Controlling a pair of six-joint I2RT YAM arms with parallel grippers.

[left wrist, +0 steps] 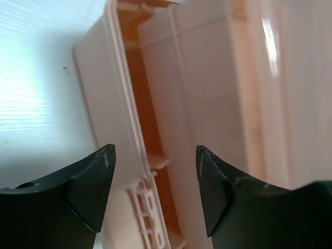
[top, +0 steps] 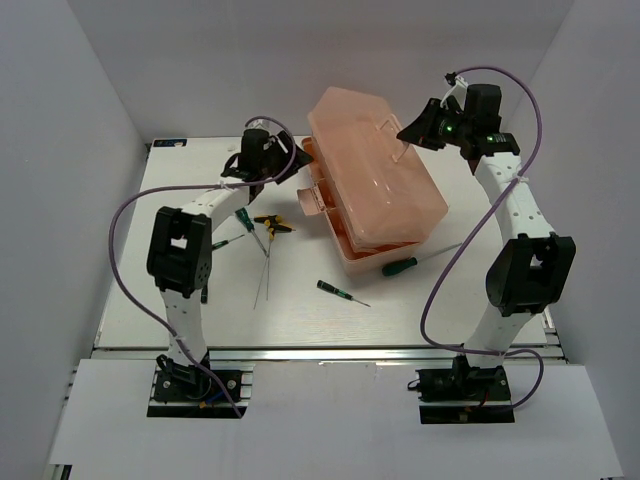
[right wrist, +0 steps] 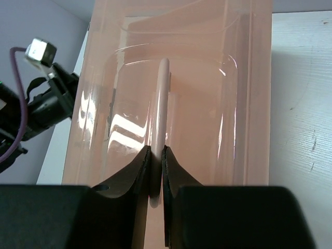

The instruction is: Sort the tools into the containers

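The salmon-pink toolbox (top: pixel 375 185) stands mid-table. My right gripper (top: pixel 410 133) is shut on its lid handle (right wrist: pixel 163 98), with the gripper (right wrist: pixel 156 155) pinching the thin bar. My left gripper (top: pixel 300 155) is open at the box's left end. In the left wrist view the gripper (left wrist: pixel 155 158) straddles the box's rim (left wrist: pixel 116 88), where a gap shows between lid and base. On the table lie a green screwdriver (top: pixel 243 221), yellow-black pliers (top: pixel 275 224), thin rods (top: pixel 264 272), a black-handled screwdriver (top: pixel 338 290) and a green-handled screwdriver (top: pixel 403 265).
The white table (top: pixel 330 325) is walled in by white panels on the left, right and back. Purple cables loop off both arms. The loose tools lie left of and in front of the box, between the two arms.
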